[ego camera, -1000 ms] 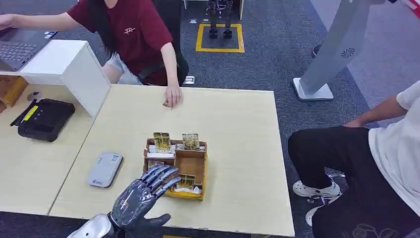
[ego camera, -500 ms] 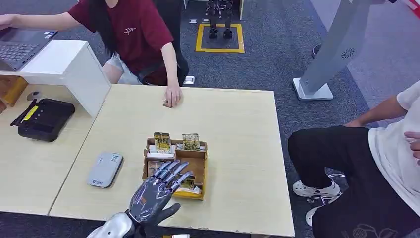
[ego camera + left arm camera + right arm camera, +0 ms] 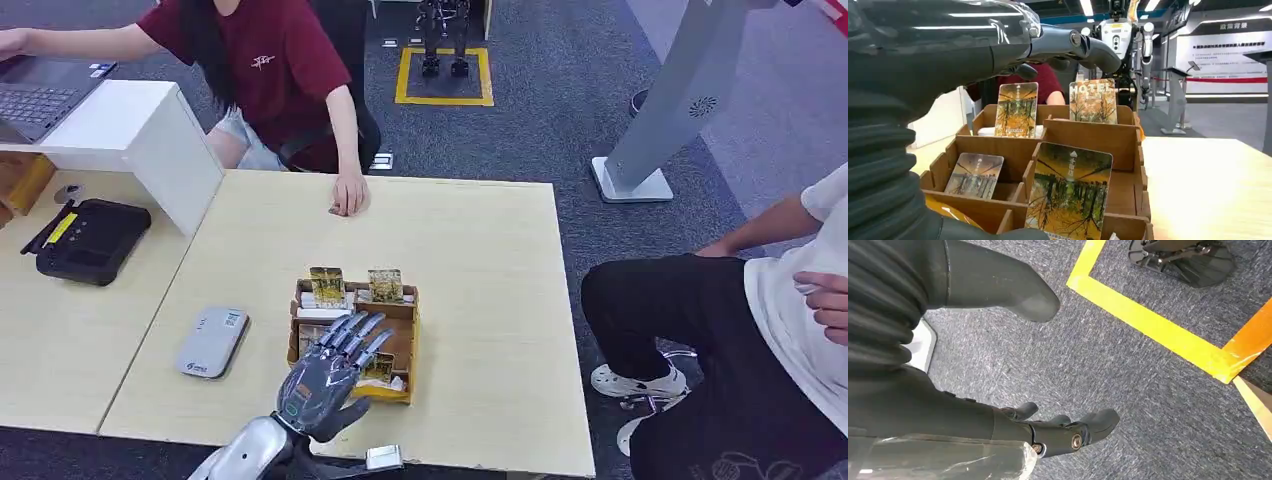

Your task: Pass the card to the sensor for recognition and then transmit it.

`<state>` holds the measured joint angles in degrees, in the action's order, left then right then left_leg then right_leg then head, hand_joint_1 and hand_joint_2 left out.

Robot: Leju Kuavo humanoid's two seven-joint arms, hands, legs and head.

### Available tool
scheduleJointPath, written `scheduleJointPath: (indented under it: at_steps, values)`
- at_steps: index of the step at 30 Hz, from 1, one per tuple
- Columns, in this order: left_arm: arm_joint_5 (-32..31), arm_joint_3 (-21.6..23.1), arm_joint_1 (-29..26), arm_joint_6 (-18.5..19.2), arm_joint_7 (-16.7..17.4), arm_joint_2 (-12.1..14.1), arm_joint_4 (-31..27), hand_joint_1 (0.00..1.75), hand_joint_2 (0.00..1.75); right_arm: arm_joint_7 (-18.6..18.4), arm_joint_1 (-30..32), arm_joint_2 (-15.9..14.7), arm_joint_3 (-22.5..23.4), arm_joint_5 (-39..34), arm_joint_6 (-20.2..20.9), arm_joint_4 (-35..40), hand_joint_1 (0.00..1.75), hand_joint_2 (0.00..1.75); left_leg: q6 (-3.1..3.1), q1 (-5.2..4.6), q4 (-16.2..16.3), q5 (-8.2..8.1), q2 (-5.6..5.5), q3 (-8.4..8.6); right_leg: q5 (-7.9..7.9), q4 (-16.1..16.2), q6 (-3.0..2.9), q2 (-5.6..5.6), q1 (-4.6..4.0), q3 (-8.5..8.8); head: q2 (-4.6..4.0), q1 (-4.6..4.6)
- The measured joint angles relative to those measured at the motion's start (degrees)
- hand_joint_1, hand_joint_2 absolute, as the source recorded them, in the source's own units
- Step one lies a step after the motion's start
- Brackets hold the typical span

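My left hand [image 3: 325,380] is hovering over the cardboard box [image 3: 405,345] on the tabletop [image 3: 480,270], fingers [image 3: 362,335] spread apart and holding nothing above the nearest card [image 3: 1068,192]; my right hand [image 3: 998,425] is hanging over the carpet [image 3: 1128,365], fingers apart.

We are in an office-like robot demonstration hall: grey carpet [image 3: 560,110] marked with a yellow taped square [image 3: 445,76], a pale wooden desk [image 3: 480,260] beyond our left hand [image 3: 325,375], a laptop [image 3: 35,95] on a white counter [image 3: 130,125], and another humanoid robot [image 3: 1120,40] by roped-off exhibition stands.
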<state>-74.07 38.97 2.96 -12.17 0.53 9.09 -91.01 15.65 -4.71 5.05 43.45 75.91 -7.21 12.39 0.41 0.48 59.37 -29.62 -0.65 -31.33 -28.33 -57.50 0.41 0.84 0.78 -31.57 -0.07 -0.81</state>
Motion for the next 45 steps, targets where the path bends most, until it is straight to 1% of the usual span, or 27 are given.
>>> scheduleJointPath:
  at_steps: [16,27,28,29,30,31,32,34,35,36,37,38,39,40,41,43,44,45]
  values:
    - [-2.3,-1.7,1.1,0.0,1.9,-1.6,4.4,0.00,1.75,0.0,0.0,0.0,0.0,0.1,0.0,0.0,0.00,1.75,0.00,0.00,0.0,0.00,0.00,0.00,0.00,0.0,0.00,0.00,0.00,0.00,0.00,0.00]
    - [-2.5,-2.6,2.2,0.7,2.0,-1.7,7.0,0.00,1.75,0.0,0.0,0.0,-0.1,0.2,0.0,0.0,0.00,1.75,0.00,0.00,0.0,0.00,0.00,0.00,0.00,0.0,0.00,0.00,0.00,0.00,0.00,0.00]
    - [-2.5,-2.6,2.2,0.8,2.0,-1.7,7.1,0.17,1.75,0.0,0.0,0.0,-0.1,0.2,0.0,0.0,0.00,1.75,0.00,0.00,0.0,0.00,0.00,0.00,0.00,0.0,0.00,0.00,0.00,0.00,0.00,0.00]
    - [-2.5,-2.6,2.3,0.9,2.0,-1.7,7.3,0.52,1.75,0.0,0.0,0.0,-0.1,0.2,0.0,0.0,0.00,1.75,0.00,0.00,0.0,0.00,0.00,0.01,0.00,0.0,0.00,0.00,0.00,0.00,0.00,0.00]
    - [-2.3,-2.6,2.3,1.2,1.8,-1.7,7.3,0.61,1.75,0.0,0.0,0.0,-0.1,0.2,0.0,0.0,0.00,1.75,0.00,0.00,0.0,0.00,0.00,0.01,0.00,0.0,0.00,0.00,0.00,0.00,0.00,0.00]
    - [-2.1,-2.6,2.3,1.6,1.6,-1.7,7.4,1.41,1.75,0.0,0.0,0.0,-0.1,0.2,0.0,0.0,0.00,1.75,0.00,0.00,0.0,0.00,0.00,0.01,0.00,0.0,0.00,0.00,0.00,0.00,0.00,0.00]
    - [-1.8,-2.6,2.3,1.9,1.3,-1.6,7.6,1.15,1.75,0.0,0.0,0.0,-0.1,0.2,0.0,0.0,0.00,1.75,0.00,0.01,0.0,0.00,0.00,0.01,0.00,0.0,0.00,0.00,0.00,0.00,0.00,0.00]
    - [-1.7,-2.6,2.3,2.0,1.1,-1.6,7.7,1.15,1.75,0.0,0.0,0.0,-0.1,0.2,0.0,0.0,0.00,1.75,0.00,0.01,0.0,0.00,0.00,0.01,0.00,0.0,0.00,0.00,0.00,0.00,0.00,0.00]
    - [-1.7,-2.6,2.3,2.1,1.0,-1.6,7.8,0.91,1.75,-0.1,0.0,0.0,-0.1,0.2,0.0,0.0,0.00,1.75,0.00,0.01,0.0,0.00,0.00,0.00,0.00,0.0,0.00,0.00,0.00,0.00,0.00,0.00]
    - [-1.6,-2.6,2.3,2.1,0.9,-1.6,7.8,0.84,1.75,-0.3,0.0,0.0,-0.1,0.2,0.0,0.0,0.00,1.75,0.00,0.00,0.0,0.00,0.00,0.00,0.00,0.0,0.00,0.00,0.00,0.00,0.00,0.00]
    - [-1.5,-2.6,2.4,2.1,0.8,-1.6,7.8,1.52,1.75,-0.3,0.0,0.0,-0.1,0.2,0.0,0.0,0.00,1.75,0.00,0.00,0.0,0.00,0.00,0.00,0.00,0.0,0.00,0.00,0.00,0.00,0.00,0.00]
    - [-1.4,-2.6,2.4,2.1,0.8,-1.6,7.8,1.48,1.75,-0.3,0.0,0.0,-0.1,0.2,0.0,0.0,0.00,1.75,0.00,0.00,0.0,0.00,0.00,0.00,0.00,0.0,0.00,0.00,0.00,0.01,0.00,0.00]
    - [-1.4,-2.6,2.5,2.1,0.8,-1.6,7.8,1.48,1.75,-0.3,0.0,0.0,-0.1,0.2,0.0,0.0,0.00,1.75,0.00,0.00,0.0,0.00,0.00,0.00,0.00,0.0,0.00,0.00,0.00,0.01,0.00,0.00]
    - [-1.3,-2.6,2.7,2.2,0.8,-1.6,7.8,1.69,1.75,-0.5,0.0,0.0,-0.1,0.2,-0.1,0.0,0.00,1.75,0.00,0.00,0.0,0.00,0.00,0.00,0.00,0.0,0.00,0.00,0.00,0.01,0.00,0.00]
    - [-1.2,-2.6,2.7,2.4,0.8,-1.6,7.8,1.73,1.75,-0.6,0.0,0.0,-0.1,0.2,-0.1,0.0,0.00,1.75,0.00,0.00,0.0,0.00,0.00,0.00,0.00,0.0,0.00,0.00,0.00,0.01,0.00,-0.02]
    - [-1.0,-2.6,2.8,2.6,0.7,-1.6,7.8,1.61,1.75,-1.0,0.0,0.0,-0.1,0.3,-0.1,0.0,0.00,1.75,0.00,0.00,0.0,0.00,0.00,0.00,0.00,0.0,0.00,0.00,0.00,0.01,0.00,0.00]
    - [-0.9,-2.6,2.8,2.7,0.7,-1.6,7.8,1.68,1.75,-1.1,0.0,0.0,-0.1,0.3,-0.1,0.0,0.00,1.75,0.00,0.00,0.0,0.00,-0.01,0.00,0.00,0.0,0.00,-0.01,0.00,0.01,0.00,0.00]
    - [-0.8,-2.6,2.8,2.8,0.6,-1.6,7.8,1.69,1.75,-1.3,0.0,0.0,-0.1,0.4,-0.1,0.0,0.00,1.75,0.00,0.00,0.0,0.00,-0.01,0.00,0.00,0.0,0.00,-0.01,0.00,0.01,0.00,0.00]
